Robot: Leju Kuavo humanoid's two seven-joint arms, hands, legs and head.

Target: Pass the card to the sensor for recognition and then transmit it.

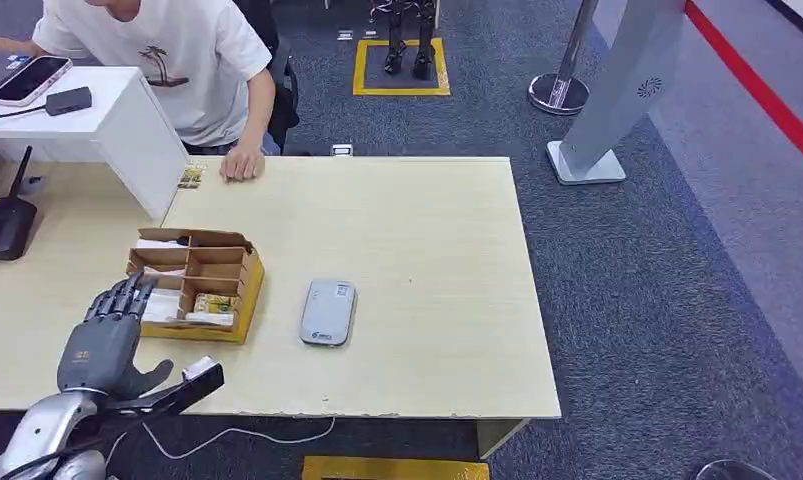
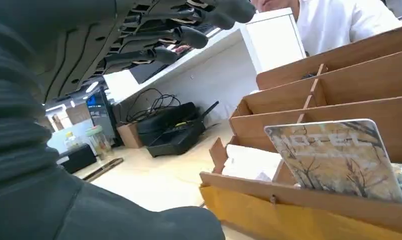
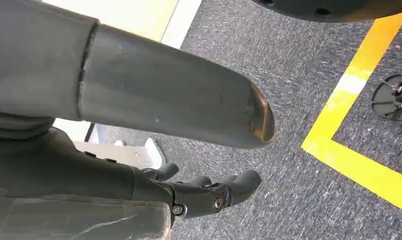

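Left hand: I have my left hand (image 1: 105, 338) just beside the cardboard box (image 1: 199, 283) on the bench (image 1: 417, 250), fingers (image 1: 127, 295) spread wide over the box's near corner, holding nothing.
Right hand: my right hand (image 3: 198, 192) hangs over the carpet with fingers stretched out and nothing in them.
Card: the card (image 2: 339, 159) stands tilted in a near compartment of the box; the sensor (image 1: 328, 311) lies just beside the box.
Risk: I judge the fingers could catch a thin divider and drag the light box, or pinch the white papers (image 1: 167, 305) instead of the card.
Risk near person: a person's hand (image 1: 241, 163) rests on the far bench edge.
Hard to see: I cannot tell whether the fingertips touch the box, and the card's lower edge is hidden behind the box wall.
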